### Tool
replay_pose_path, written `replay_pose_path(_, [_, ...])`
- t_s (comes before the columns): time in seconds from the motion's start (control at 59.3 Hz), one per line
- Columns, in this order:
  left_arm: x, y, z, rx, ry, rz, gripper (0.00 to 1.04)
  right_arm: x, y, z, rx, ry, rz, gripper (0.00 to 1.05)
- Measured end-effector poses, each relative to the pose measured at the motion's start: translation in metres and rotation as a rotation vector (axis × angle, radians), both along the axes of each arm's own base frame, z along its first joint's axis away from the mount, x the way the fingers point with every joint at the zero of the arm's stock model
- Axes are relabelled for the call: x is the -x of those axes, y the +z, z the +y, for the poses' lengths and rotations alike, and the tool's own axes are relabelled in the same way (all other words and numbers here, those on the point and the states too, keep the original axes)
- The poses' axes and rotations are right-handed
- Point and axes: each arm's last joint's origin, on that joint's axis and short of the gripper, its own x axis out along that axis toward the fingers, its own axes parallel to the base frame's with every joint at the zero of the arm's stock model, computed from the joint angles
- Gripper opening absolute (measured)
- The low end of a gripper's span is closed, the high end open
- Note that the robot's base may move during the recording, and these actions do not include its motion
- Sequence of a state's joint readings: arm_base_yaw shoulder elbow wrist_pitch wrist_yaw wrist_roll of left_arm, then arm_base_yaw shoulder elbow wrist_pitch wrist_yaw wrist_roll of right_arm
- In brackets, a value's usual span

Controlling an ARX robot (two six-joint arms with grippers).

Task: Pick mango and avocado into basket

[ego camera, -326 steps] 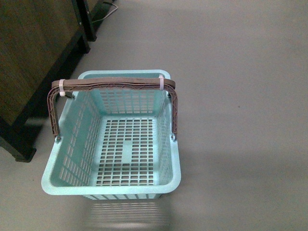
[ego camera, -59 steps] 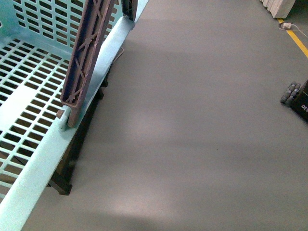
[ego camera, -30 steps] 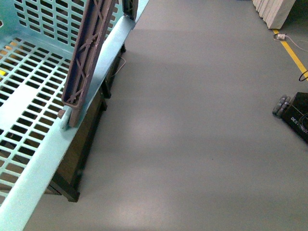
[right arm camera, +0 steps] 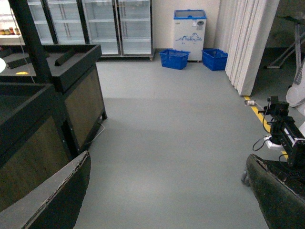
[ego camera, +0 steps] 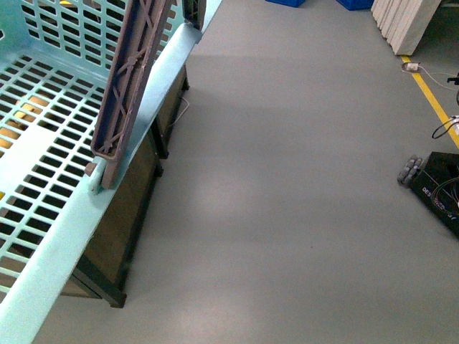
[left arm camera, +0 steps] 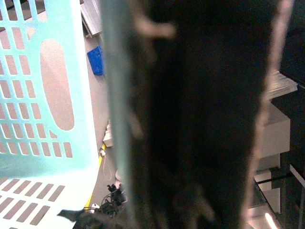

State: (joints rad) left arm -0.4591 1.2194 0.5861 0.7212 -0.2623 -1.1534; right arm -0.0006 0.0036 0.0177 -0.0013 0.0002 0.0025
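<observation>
The light teal basket (ego camera: 72, 229) hangs close in front of the front camera at the left, its brown-grey handle (ego camera: 129, 79) upright. In the left wrist view its slotted wall (left arm camera: 83, 152) and the dark, blurred handle (left arm camera: 205, 114) fill the picture. My left gripper is shut on the basket; its fingers are lost in the blur. My right gripper (right arm camera: 167, 160) is open and empty over bare grey floor, its fingers (right arm camera: 57, 195) wide apart. Orange-yellow patches (ego camera: 29, 107) show through the basket's slots; I cannot tell what they are. No mango or avocado is identifiable.
A dark wood-panelled display stand with a black frame (ego camera: 136, 208) stands under the basket and shows in the right wrist view (right arm camera: 81, 100). Black equipment with cables (ego camera: 437, 186) and a yellow floor line (ego camera: 430, 93) lie right. Blue crates (right arm camera: 174, 58) and glass-door fridges (right arm camera: 119, 24) stand far back.
The basket, earlier on the floor, is now held up near the camera. Over the last second the view has shifted: more of the stand shows and the black equipment has slid down-left.
</observation>
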Motion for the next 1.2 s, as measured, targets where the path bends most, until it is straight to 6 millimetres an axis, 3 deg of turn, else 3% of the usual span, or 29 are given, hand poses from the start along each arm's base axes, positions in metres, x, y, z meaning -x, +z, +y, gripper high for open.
replay_pose_path(1.197, [0.0003, -0.0004, -0.0004, 0.004, -0.001, 0.003, 0.08, -0.0001, -0.0001, 0.0, 0.0, 0.0, 0.001, 0.96])
